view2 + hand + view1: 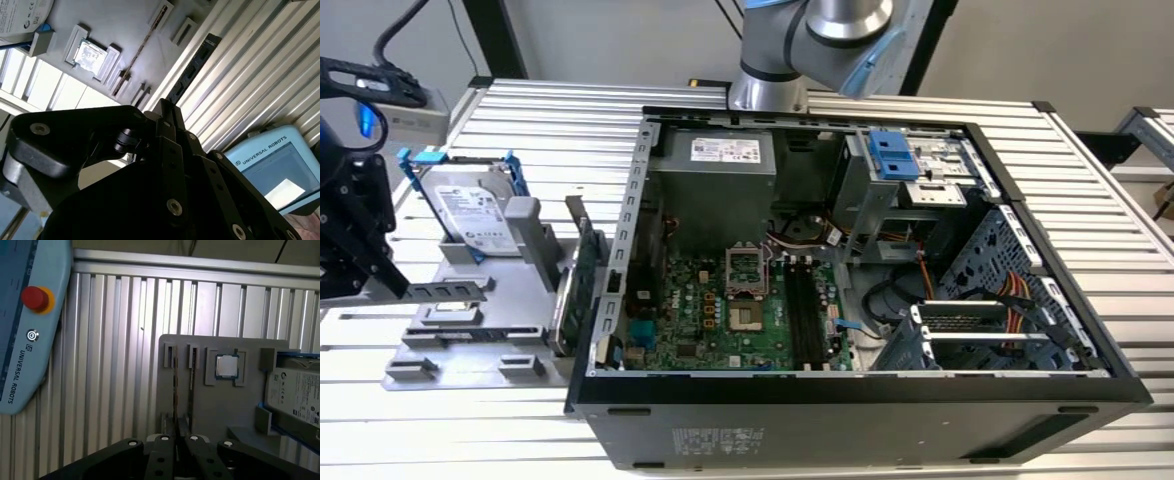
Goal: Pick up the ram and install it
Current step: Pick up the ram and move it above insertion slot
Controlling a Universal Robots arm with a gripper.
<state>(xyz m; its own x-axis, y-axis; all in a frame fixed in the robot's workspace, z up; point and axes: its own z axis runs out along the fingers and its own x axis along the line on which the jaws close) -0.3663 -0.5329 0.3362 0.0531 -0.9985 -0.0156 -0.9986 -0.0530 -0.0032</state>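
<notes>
Black and pointing straight down, the gripper (400,288) hangs at the exterior view's left edge. We see its fingers (165,445) drawn almost together, pinching the middle of the ram (450,291). The ram juts out level above the grey holder (467,380) and its processor chip (454,316). Further right stand the green card (576,290) and the open computer case (854,400) on the ribbed tabletop (547,120).

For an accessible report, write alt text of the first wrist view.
The gripper hangs over a grey parts holder on a ribbed table. The holder carries a silver chip and a hard drive; a blue pendant lies nearby.
</notes>
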